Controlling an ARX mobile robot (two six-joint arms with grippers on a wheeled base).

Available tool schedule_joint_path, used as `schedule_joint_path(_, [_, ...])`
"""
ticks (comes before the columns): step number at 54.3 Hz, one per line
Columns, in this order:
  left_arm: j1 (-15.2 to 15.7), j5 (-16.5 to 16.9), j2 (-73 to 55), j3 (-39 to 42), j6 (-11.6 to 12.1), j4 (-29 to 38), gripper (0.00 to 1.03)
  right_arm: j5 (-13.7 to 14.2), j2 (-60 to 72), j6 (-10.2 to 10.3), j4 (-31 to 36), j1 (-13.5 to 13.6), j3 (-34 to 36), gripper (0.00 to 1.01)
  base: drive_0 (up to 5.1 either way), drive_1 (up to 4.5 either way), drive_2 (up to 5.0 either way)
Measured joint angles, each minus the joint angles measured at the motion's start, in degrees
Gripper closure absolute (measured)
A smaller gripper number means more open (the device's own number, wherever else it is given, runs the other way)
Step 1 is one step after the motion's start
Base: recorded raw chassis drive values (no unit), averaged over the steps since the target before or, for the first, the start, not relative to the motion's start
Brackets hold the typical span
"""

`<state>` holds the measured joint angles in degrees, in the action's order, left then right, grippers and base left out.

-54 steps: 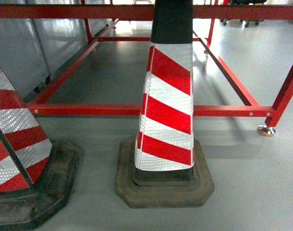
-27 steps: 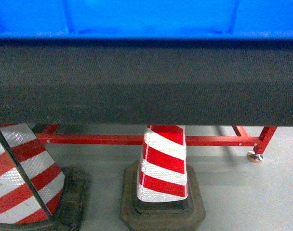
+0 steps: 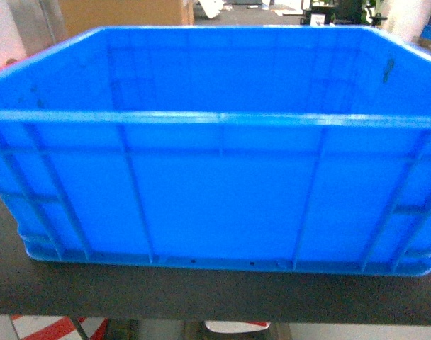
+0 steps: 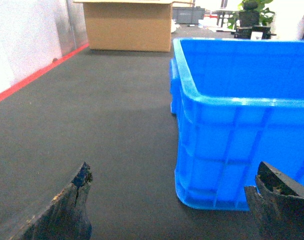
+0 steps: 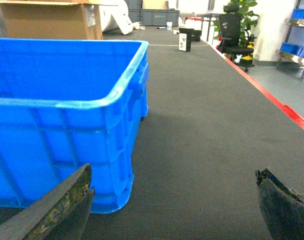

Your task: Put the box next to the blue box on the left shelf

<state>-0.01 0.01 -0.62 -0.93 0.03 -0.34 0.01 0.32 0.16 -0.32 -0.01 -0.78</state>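
The box (image 3: 215,198), a large bright-blue plastic crate, stands upright and empty on a dark matted tabletop (image 3: 201,294) and fills the head view. My left gripper (image 4: 173,170) is open and empty, low over the mat at the crate's (image 4: 232,135) near left corner, its right finger (image 4: 277,200) in front of the near wall. My right gripper (image 5: 173,171) is also open and empty at the crate's (image 5: 57,135) near right corner, its left finger (image 5: 62,205) before that corner. Neither gripper shows in the head view. The blue box and the left shelf are out of view.
A cardboard carton (image 4: 129,25) sits at the far end of the table. Red strips mark the table's side edges (image 4: 32,77) (image 5: 272,95). Beyond are an office chair (image 5: 237,30) and a rack with blue bins (image 5: 299,15). A striped cone (image 3: 45,327) shows below the near edge.
The head view has risen from floor level, with the cones and red frame, past the table edge to the tabletop, where the crate now fills it.
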Motion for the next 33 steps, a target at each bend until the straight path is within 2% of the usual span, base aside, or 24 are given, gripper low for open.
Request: schedule_joint_path(33, [0.0,0.0,0.0,0.0,0.0,0.0,0.05,0.0,0.0,0.0,0.0,0.0,0.0,0.03,0.0,0.00,0.0])
